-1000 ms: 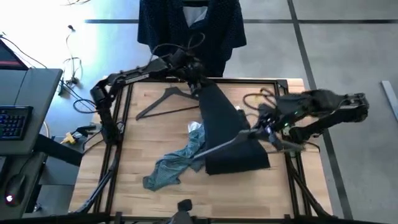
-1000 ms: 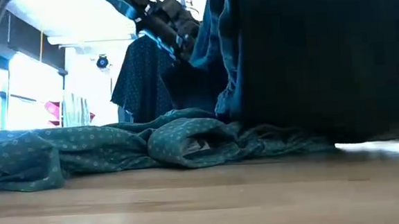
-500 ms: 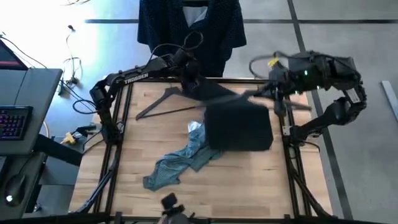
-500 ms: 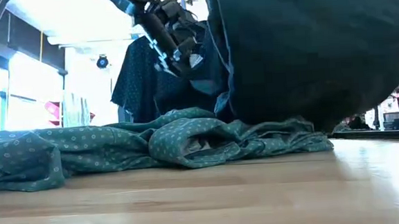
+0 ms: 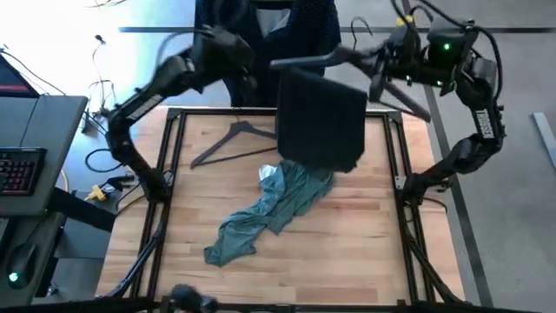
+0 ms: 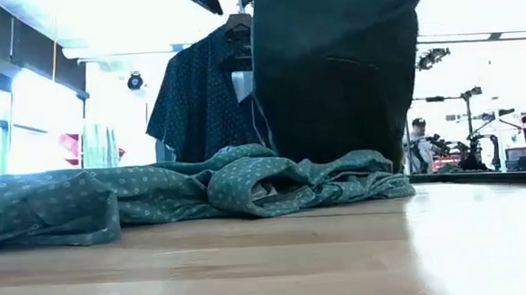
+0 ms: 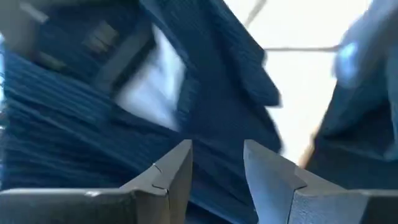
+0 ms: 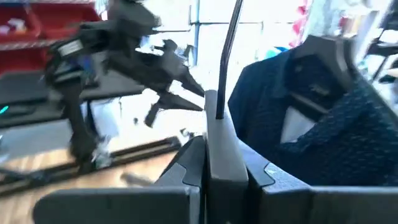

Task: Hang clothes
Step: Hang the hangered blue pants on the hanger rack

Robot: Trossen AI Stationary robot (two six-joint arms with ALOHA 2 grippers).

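Right gripper (image 8: 217, 168), jaws clamped on a hanger bar carrying the black trouser-like piece (image 5: 320, 122), holds it above the far edge of the surface (image 5: 365, 243). Left gripper (image 7: 214, 171), jaws apart and empty, faces the navy dotted shirt (image 5: 261, 22) hanging beyond. Teal shirt (image 5: 269, 204) lies crumpled mid-surface beside the spare hanger (image 5: 230, 143). Step in hand: carrying trousers to the rail; next, hooking on.

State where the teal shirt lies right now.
In the high view the teal shirt lies crumpled on the table near its middle, just below the hanging black garment and right of the empty hanger.
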